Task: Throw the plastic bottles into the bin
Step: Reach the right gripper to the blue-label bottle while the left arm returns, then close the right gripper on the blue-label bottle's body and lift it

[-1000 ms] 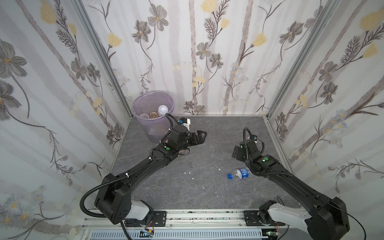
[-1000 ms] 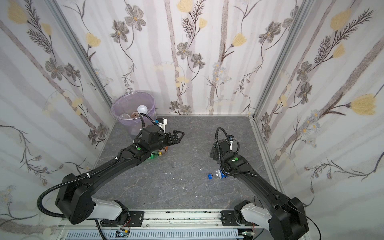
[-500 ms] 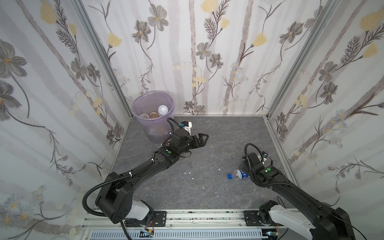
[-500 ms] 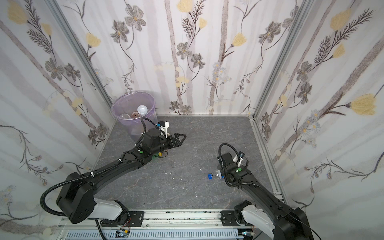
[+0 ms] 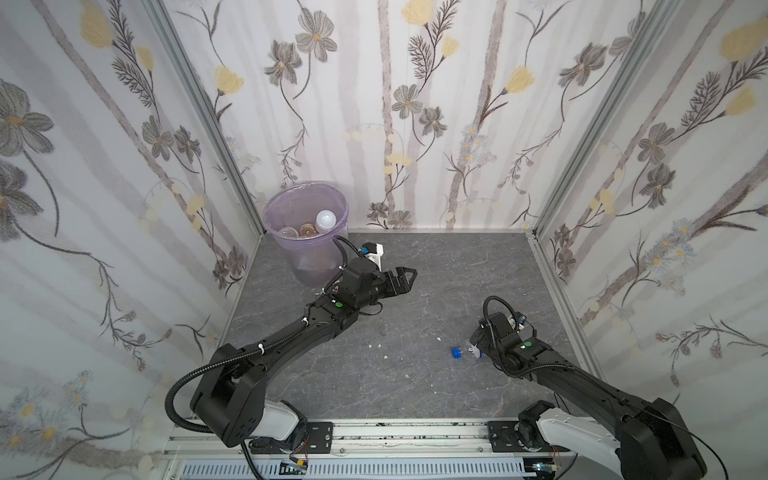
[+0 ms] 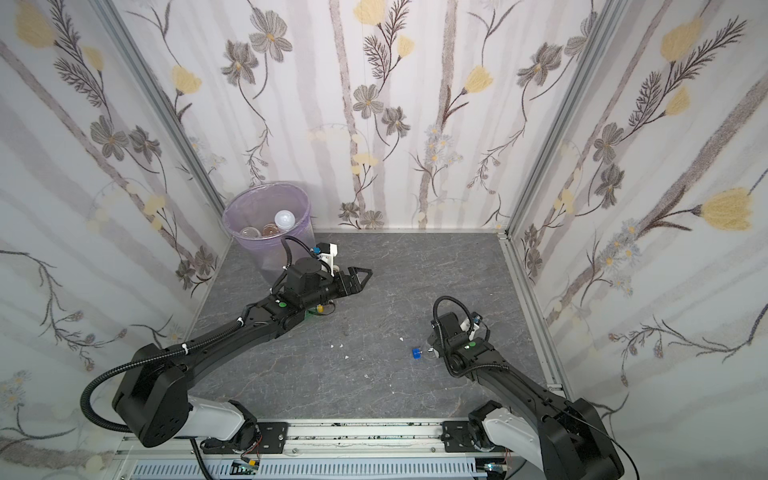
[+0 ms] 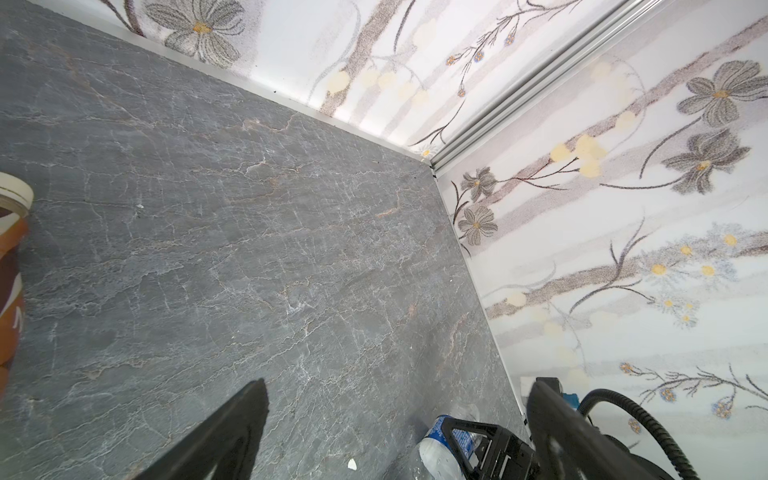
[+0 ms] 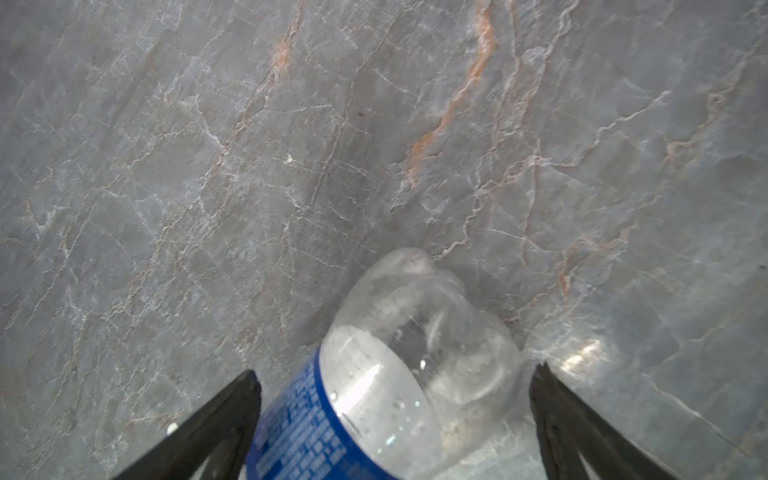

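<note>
Your right pincer (image 8: 395,370) sits wide open around the blue-label bottle (image 8: 374,415) at 4 o'clock on the tabletop (image 8: 208,166); left pincer (image 7: 397,383) wide too, empty, bin (image 5: 303,259) at 11 o'clock.

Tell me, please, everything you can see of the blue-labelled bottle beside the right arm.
The bottle is small, made of clear plastic, and looks empty apart from droplets inside. It has a blue label with white print and a blue cap. It lies on its side on the grey stone-look table, with the cap pointing toward the table's middle. The open right end effector straddles it, a finger on each side, with no contact visible.
</note>
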Robot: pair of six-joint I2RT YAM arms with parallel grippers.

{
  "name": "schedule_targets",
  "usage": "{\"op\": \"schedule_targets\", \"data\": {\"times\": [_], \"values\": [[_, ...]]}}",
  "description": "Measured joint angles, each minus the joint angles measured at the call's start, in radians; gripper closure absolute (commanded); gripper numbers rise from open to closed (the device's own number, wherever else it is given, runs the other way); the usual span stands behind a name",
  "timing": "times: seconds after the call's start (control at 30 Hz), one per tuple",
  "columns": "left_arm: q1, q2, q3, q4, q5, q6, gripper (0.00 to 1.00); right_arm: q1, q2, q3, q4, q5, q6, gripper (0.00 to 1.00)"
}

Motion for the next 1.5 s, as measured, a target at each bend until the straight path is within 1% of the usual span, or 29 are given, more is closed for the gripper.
{"op": "schedule_targets", "data": {"times": [0.4, 0.6, 0.73, 0.97, 1.13, 1.3, 1.4, 1.5], "values": [[0.0, 0.0, -0.001, 0.0, -0.002, 0.0, 0.0, 0.014, 0.121, 0.026, 0.148, -0.043, -0.009, 0.01], [0.0, 0.0, -0.001, 0.0, -0.008, 0.001, 0.0, 0.034, 0.206, 0.055, 0.212, -0.05, -0.039, 0.09], [0.0, 0.0, -0.004, 0.0, -0.01, 0.006, 0.0, 0.048, 0.28, 0.085, 0.24, -0.06, -0.065, 0.11], [0.003, 0.0, -0.006, 0.0, -0.02, 0.008, 0.0, 0.093, 0.448, 0.221, 0.278, -0.089, -0.135, 0.15], [0.026, -0.031, -0.015, -0.001, -0.026, 0.007, 0.0, 0.114, 0.566, 0.391, 0.28, -0.105, -0.198, 0.17], [0.062, -0.086, -0.053, -0.005, -0.027, -0.002, 0.0, 0.125, 0.679, 0.546, 0.259, -0.12, -0.277, 0.16], [0.079, -0.112, -0.068, -0.005, -0.029, -0.008, 0.0, 0.132, 0.711, 0.619, 0.245, -0.121, -0.331, 0.14], [0.089, -0.125, -0.076, -0.005, -0.031, -0.009, 0.0, 0.146, 0.692, 0.623, 0.236, -0.122, -0.376, 0.12]]}}
